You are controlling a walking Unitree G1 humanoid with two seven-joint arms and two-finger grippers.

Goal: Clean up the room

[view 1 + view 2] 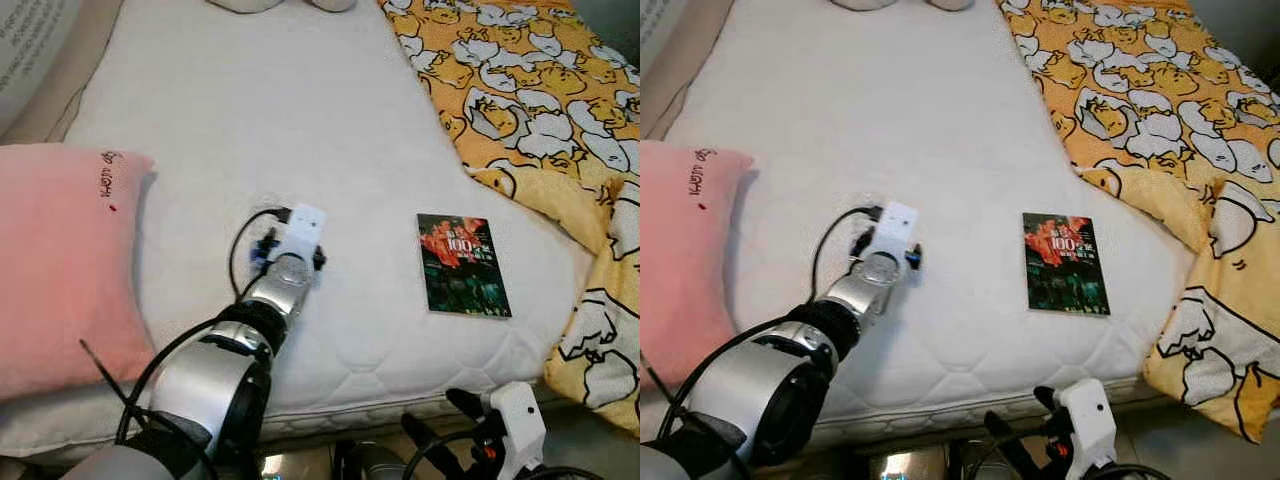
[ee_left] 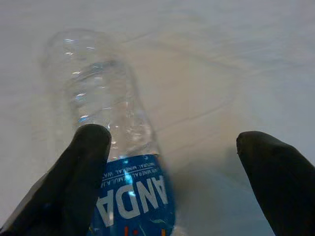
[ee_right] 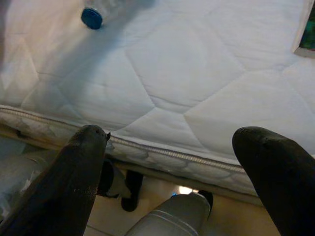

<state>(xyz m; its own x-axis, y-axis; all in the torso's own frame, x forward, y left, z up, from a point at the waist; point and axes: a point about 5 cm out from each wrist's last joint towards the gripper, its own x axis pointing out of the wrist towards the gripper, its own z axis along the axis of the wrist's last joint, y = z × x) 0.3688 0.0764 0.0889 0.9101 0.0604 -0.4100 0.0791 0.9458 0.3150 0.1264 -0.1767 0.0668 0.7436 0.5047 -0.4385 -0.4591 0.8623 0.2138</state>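
Note:
A clear plastic bottle (image 2: 106,113) with a blue label lies on its side on the white mattress (image 1: 280,110). My left gripper (image 2: 172,147) is stretched out over the bed and stands open just above it. One finger (image 2: 81,167) is above the bottle's labelled part, and the other finger is apart from it over bare sheet. The bottle's blue cap (image 3: 91,17) appears in the right wrist view. My right gripper (image 3: 177,142) is open and empty, low by the mattress's front edge. A dark book (image 1: 462,264) with a red cover picture lies flat on the bed to the right.
A pink pillow (image 1: 60,260) lies on the left of the bed. A yellow cartoon-print blanket (image 1: 530,90) covers the right side and hangs over the corner. Pale soft things (image 1: 245,4) sit at the far end. The floor shows below the bed edge (image 3: 162,196).

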